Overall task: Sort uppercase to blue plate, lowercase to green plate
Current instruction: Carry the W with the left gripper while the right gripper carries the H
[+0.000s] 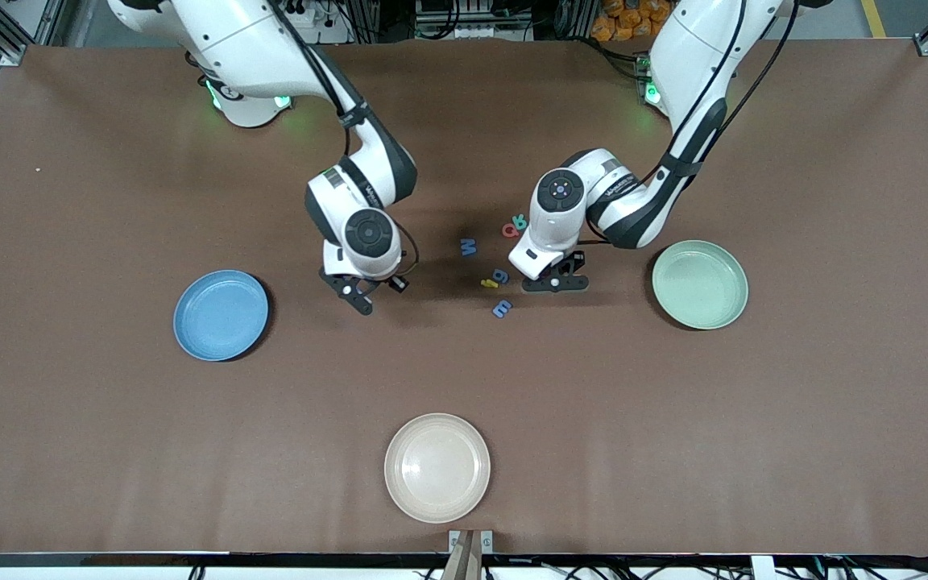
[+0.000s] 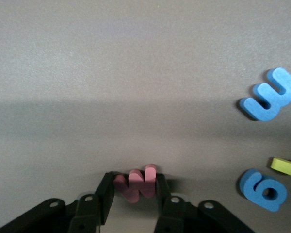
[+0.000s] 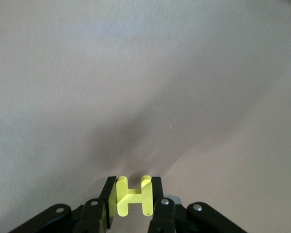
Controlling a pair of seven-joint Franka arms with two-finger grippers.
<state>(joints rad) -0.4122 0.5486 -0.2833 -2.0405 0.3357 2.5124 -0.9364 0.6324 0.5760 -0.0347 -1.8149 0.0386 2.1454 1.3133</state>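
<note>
My left gripper (image 1: pixel 554 282) is shut on the red w (image 2: pixel 136 185), low over the table between the letter cluster and the green plate (image 1: pixel 700 284). My right gripper (image 1: pixel 371 292) is shut on the yellow H (image 3: pixel 132 196), over bare table between the blue plate (image 1: pixel 221 315) and the cluster. On the table lie the blue M (image 1: pixel 469 247), red Q (image 1: pixel 510 230), teal R-like letter (image 1: pixel 520 221), blue g (image 1: pixel 500 276), yellow i-like letter (image 1: pixel 489 283) and blue m (image 1: pixel 502 308). The left wrist view also shows the m (image 2: pixel 270 94), g (image 2: pixel 263 190) and i (image 2: pixel 287 167). Both plates hold nothing.
A cream plate (image 1: pixel 437 467) sits near the table's front edge, nearer the front camera than everything else. The brown table surface stretches wide around all three plates.
</note>
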